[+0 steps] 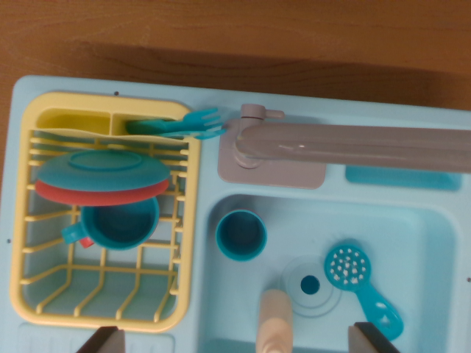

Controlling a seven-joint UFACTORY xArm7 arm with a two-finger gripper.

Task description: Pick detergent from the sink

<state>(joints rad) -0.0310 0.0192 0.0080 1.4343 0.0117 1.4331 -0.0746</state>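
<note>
Soft even light, slight blur

Yellow dish rack (44, 309) at the wrist view's left, holding a teal plate (103, 170) over a red plate (110, 197), a teal mug (121, 224) below them, and teal forks (184, 125) in its rear compartment. Grey faucet (346, 145) extends toward the right. Nearby: teal cup (241, 235), teal slotted spoon (357, 283), drain (310, 284); wooden tabletop (221, 33) behind
</note>
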